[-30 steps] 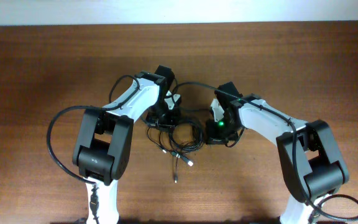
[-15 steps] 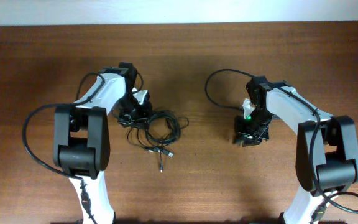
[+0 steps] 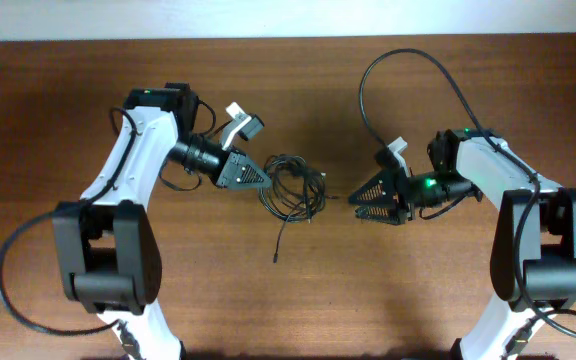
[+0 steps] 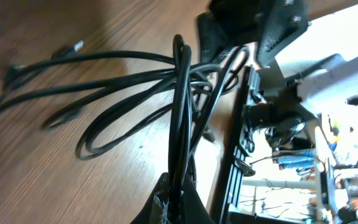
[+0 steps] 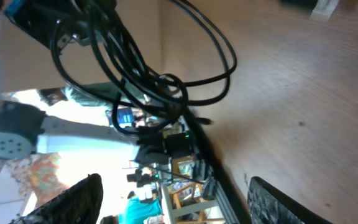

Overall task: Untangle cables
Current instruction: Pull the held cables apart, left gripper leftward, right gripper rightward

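Note:
The cables [image 3: 293, 187] are a bunch of thin black loops in the middle of the table, with one loose end [image 3: 276, 256] trailing toward the front edge. My left gripper [image 3: 265, 182] points right and is shut on the bunch's left side. In the left wrist view, several strands [image 4: 180, 112] run up out of the closed left gripper [image 4: 178, 204] and fan out over the wood. My right gripper [image 3: 357, 204] points left, a short gap right of the bunch, and is open. Its fingers [image 5: 82, 198] stand wide apart with nothing between them, the cables [image 5: 145, 81] hanging ahead.
The thick black cable of the right arm [image 3: 408, 60] arcs high over the back right of the table. The left arm's own cable [image 3: 8, 270] loops out at the front left. The table's edge [image 5: 197, 143] and clutter beyond it show in the right wrist view.
The right gripper has opened and let go, and now points left at the bunch. The left arm carried the bunch left, then swung round so its gripper points right.

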Controlling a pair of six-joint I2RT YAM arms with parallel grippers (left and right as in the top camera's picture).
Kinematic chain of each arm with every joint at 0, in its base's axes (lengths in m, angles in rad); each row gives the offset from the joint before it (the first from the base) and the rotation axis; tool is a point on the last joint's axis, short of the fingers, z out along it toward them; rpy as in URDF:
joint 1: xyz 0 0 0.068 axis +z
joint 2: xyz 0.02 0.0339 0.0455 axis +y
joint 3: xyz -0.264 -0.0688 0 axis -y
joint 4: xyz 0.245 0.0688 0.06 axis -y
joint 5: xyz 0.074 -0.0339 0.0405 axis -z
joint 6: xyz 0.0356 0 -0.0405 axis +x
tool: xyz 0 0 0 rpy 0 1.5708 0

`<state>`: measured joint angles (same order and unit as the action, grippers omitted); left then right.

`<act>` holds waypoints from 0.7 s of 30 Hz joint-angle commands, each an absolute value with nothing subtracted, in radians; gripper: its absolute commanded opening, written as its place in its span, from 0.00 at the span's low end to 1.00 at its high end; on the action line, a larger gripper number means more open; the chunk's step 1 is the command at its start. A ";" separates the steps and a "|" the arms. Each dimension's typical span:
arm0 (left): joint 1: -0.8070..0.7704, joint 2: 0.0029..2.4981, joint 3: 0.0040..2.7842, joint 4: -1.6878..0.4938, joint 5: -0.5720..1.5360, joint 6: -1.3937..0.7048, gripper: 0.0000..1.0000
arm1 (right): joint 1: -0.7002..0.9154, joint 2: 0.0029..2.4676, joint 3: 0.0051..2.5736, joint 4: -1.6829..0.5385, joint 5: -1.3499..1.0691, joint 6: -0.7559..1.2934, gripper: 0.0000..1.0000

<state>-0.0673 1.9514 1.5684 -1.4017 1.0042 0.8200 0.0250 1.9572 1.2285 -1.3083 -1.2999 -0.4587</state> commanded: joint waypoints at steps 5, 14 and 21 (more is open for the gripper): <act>-0.105 1.903 1.582 -1.402 1.074 1.015 0.00 | 0.026 1.951 1.237 -1.512 -1.390 -1.021 0.74; -0.207 1.903 1.451 -1.432 1.075 1.259 0.00 | 0.013 1.951 1.240 -1.287 -1.551 -1.010 0.70; -0.249 1.903 1.435 -1.407 1.085 1.192 0.00 | 0.010 1.953 1.240 -0.955 -1.476 -0.652 0.64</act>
<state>-0.2462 1.9278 1.4406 -1.4212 1.0473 1.2194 0.0181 1.9572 1.2304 -1.0908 -1.5196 -0.8948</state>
